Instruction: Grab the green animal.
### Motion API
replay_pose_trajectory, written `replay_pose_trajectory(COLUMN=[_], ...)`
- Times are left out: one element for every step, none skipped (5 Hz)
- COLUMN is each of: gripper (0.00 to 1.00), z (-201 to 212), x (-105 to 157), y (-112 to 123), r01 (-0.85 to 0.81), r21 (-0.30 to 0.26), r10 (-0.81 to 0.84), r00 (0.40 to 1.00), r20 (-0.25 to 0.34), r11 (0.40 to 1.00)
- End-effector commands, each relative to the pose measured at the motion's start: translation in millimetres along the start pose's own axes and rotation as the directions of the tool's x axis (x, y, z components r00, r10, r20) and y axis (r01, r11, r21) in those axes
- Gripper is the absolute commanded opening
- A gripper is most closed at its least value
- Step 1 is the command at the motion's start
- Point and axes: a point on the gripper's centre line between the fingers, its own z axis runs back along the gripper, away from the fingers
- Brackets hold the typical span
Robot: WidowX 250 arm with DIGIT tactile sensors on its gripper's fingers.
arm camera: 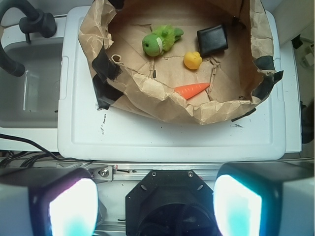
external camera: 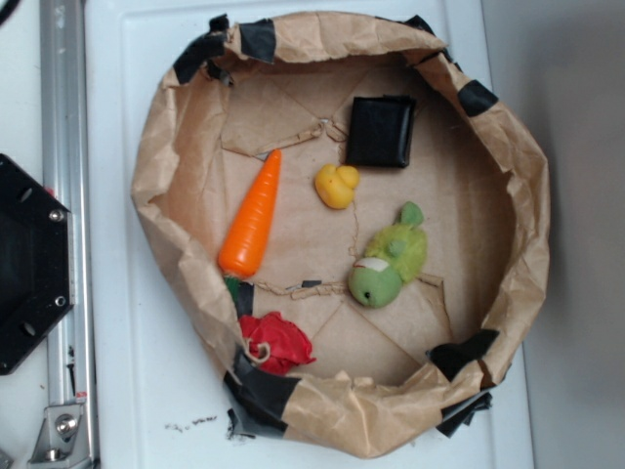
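The green animal point(external camera: 389, 261) is a lime-green plush with a darker round head and a white face patch. It lies on the brown paper floor of the paper-lined basin point(external camera: 146, 166), right of centre. In the wrist view it lies left of centre in the basin point(arm camera: 160, 40). My gripper point(arm camera: 155, 206) shows only in the wrist view. Its two glowing fingers point(arm camera: 74, 209) stand wide apart and hold nothing. It hovers high over the robot base, well short of the basin and the animal. The exterior view does not show the gripper.
An orange carrot point(external camera: 254, 217), a yellow duck point(external camera: 337, 186), a black square pouch point(external camera: 381, 131) and a red cloth lump point(external camera: 276, 342) also lie in the basin. Its crumpled paper wall point(arm camera: 162, 101) stands raised all round. The black robot base point(external camera: 29, 264) and a metal rail point(external camera: 63, 225) are at the left.
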Motion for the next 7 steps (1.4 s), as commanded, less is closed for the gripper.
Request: replay_pose_trajectory(gripper=[1.0, 1.0, 1.0, 1.0, 1.0, 1.0, 1.0], z=[0.0, -37.8, -61.7, -88.8, -126.0, -153.1, -175.0], x=[0.0, 43.8, 81.9, 113.1, 126.8, 130.7, 142.0], y=[0.0, 14.0, 30.8, 58.4, 65.3, 56.4, 37.1], r01=[0.0, -0.009, -0.099, -0.334, -0.568, -0.744, -0.664], r21=[0.0, -0.08, -0.096, -0.099, -0.118, -0.1, -0.069], r10=[0.0, 0.015, 0.107, 0.346, 0.579, 0.75, 0.668], r00=[1.0, 0.997, 0.99, 0.927, 0.811, 0.649, 0.739], r20=[0.0, 0.074, 0.092, 0.144, 0.085, 0.129, 0.088], r11=[1.0, 0.997, 0.991, 0.937, 0.814, 0.661, 0.744])
